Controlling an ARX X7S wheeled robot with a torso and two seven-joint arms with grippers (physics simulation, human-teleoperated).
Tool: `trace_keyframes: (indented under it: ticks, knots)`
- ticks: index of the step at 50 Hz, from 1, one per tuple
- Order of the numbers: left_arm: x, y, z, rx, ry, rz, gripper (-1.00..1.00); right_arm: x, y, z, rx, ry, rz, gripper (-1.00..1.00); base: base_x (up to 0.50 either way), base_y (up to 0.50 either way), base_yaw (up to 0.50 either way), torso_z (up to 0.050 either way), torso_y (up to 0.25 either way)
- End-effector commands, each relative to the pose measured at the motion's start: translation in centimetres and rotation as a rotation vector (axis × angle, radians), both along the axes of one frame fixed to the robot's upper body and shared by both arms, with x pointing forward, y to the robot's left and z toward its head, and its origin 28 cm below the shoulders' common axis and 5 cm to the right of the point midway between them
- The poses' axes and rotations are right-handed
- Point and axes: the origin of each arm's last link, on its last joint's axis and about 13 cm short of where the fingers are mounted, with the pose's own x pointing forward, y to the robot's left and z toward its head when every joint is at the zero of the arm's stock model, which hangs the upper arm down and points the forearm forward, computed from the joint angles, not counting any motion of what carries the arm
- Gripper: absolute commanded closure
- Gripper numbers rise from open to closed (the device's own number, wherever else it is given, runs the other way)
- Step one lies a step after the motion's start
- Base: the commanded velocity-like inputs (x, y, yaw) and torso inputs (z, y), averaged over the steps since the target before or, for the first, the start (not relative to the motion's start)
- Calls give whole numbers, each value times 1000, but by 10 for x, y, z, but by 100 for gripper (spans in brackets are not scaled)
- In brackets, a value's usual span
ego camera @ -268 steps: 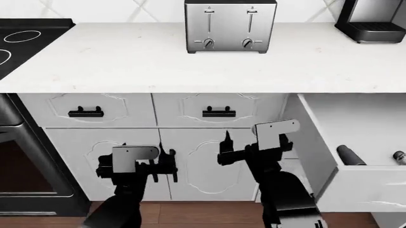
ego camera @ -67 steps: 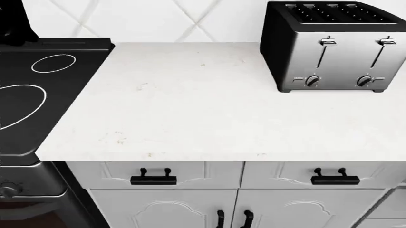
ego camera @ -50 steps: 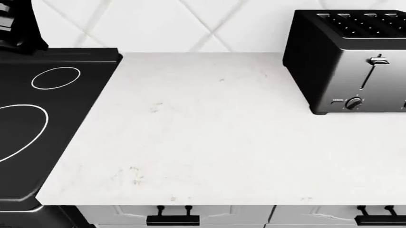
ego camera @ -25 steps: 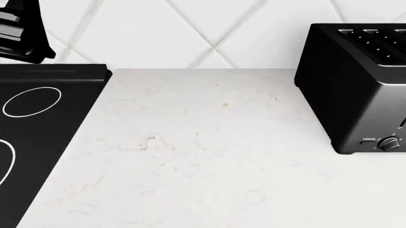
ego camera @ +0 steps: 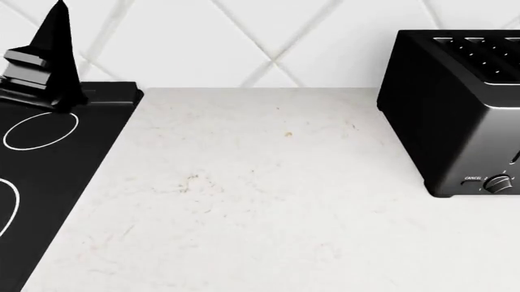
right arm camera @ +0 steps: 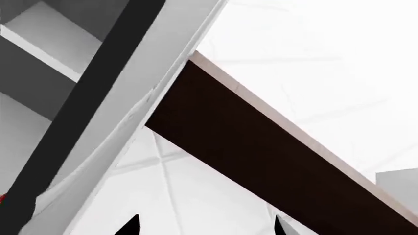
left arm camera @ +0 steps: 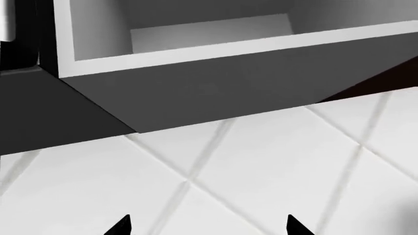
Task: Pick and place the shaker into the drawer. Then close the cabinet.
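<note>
— What do the end effectors show?
— Only black fingertips point(left arm camera: 121, 226) of the left end effector point(left arm camera: 205, 226), spread before white diagonal wall tiles point(left arm camera: 261, 166); the right end effector point(right arm camera: 203, 226) is likewise spread, nothing between.
— And the head view?
— A speckled white surface point(ego camera: 243, 201), a black toaster point(ego camera: 455, 109) cut off at the right, a black cooktop point(ego camera: 49, 152). Shaker and drawer lie outside every view.
</note>
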Motion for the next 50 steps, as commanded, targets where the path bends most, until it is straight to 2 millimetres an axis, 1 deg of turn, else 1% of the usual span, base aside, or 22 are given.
trace_keyframes:
  ticks: [1, 4, 6, 14, 19, 23, 25, 30, 31, 34, 37, 39, 43, 50]
  knots:
    - [-8, -7, -22, -14, 49, -38, -100, -30, 39, 19, -127, -115, 7, -100, 0, 0, 3, 0, 11]
    - [-11, -9, -31, -22, 69, -49, -100, -28, 48, 20, -175, -128, 22, -100, 0, 0, 3, 0, 4]
    - [-14, -11, -39, -31, 90, -60, -100, -24, 54, 21, -212, -127, 40, -100, 0, 0, 3, 0, 5]
    - [-26, -18, -71, -64, 165, -90, -100, 4, 82, 26, -368, -79, 21, -100, 0, 2, 2, 0, 3]
    - [-31, -18, -86, -83, 200, -88, -100, 17, 97, 29, -393, -30, 88, -100, 0, 3, 2, 0, 0]
    - [-36, -17, -98, -100, 226, -85, -100, 36, 104, 33, -394, 29, 115, -100, 0, 2, 3, 0, 0]
    - [-38, -17, -103, -109, 236, -84, -100, 51, 104, 36, -390, 64, 96, -100, 0, 0, 0, 0, 0]
    - [-42, -17, -110, -122, 255, -83, -100, 103, 99, 45, -377, 174, 25, -100, 0, 0, 0, 0, 0]
    - [-42, -17, -111, -125, 259, -82, -100, 115, 99, 47, -386, 193, 6, -100, 0, 0, 0, 0, 0]
    - [-43, -17, -114, -131, 267, -79, -100, 143, 101, 51, -398, 237, -42, -100, 0, 0, 0, 0, 0]
    - [-43, -16, -117, -137, 275, -77, -100, 167, 105, 54, -418, 278, -96, -100, 4, 0, 0, 0, 0]
    - [-43, -15, -119, -139, 280, -73, -100, 177, 106, 51, -424, 301, -118, -100, 8, 2, 5, 0, 0]
    - [-44, -13, -122, -146, 291, -67, -100, 187, 109, 43, -425, 325, -125, -100, 9, 4, 7, 3, 0]
    - [-45, -10, -123, -153, 291, -58, -100, 191, 111, 40, -433, 339, -106, -100, 3, 3, 2, 0, 0]
